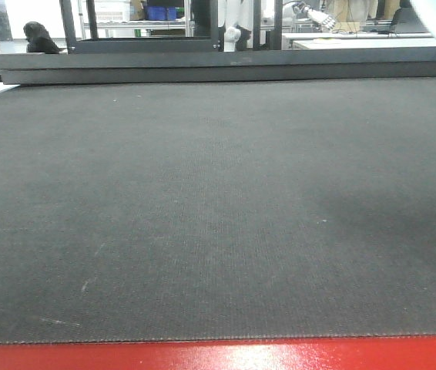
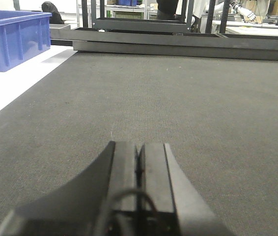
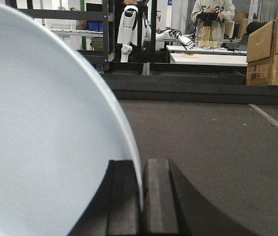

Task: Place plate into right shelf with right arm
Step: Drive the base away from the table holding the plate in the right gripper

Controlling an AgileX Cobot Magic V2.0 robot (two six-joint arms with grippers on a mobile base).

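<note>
Closest in, the right gripper is clamped on the rim of the plate, which it holds on edge over the counter. Hold that pinch firm (glossy rims slip), swing rightward slowly, and level the plate before release. The left gripper, fingers together and empty, should stay parked. The right shelf is not in view.
</note>
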